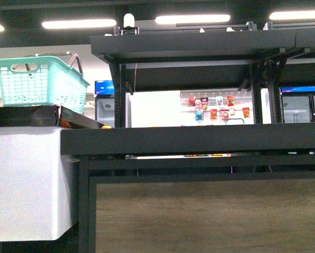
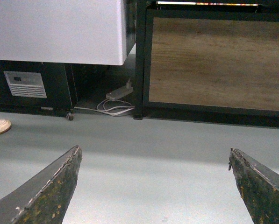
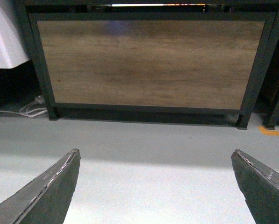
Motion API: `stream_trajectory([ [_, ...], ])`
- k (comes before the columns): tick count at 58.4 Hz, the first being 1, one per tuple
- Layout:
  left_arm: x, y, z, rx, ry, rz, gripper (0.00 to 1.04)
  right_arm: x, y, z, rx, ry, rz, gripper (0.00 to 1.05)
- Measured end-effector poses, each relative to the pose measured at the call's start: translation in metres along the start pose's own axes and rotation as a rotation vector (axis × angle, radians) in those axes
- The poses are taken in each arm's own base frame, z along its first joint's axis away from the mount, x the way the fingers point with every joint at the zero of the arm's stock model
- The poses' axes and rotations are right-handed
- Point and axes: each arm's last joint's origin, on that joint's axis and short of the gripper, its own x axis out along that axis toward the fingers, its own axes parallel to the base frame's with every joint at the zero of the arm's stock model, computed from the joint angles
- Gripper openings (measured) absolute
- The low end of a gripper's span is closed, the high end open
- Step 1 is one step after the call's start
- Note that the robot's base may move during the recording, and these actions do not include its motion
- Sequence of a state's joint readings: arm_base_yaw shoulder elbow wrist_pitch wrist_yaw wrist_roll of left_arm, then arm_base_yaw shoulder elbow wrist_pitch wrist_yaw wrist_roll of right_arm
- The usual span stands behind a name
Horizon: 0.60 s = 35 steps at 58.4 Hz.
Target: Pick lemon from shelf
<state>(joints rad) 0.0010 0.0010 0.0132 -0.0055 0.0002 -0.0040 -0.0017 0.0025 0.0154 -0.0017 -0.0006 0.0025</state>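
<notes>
My left gripper (image 2: pixel 154 150) is spread wide and empty, low over the grey floor (image 2: pixel 176 128). My right gripper (image 3: pixel 155 151) is spread wide and empty too. Both face the wood panel (image 3: pixel 148 63) at the bottom of the black shelf (image 1: pixel 199 139). A green basket (image 1: pixel 38 81) sits up high on the left. I cannot see the lemon.

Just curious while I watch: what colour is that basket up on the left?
The basket is mint green, a pale teal. It shows best in the front view.
</notes>
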Motion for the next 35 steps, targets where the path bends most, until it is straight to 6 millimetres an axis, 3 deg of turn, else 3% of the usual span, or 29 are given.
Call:
stream_trajectory([
  [35,0.0,0.0,0.0,0.0,0.0,0.0,0.97,0.0,0.0,0.0,0.0,0.0,0.0,0.97],
])
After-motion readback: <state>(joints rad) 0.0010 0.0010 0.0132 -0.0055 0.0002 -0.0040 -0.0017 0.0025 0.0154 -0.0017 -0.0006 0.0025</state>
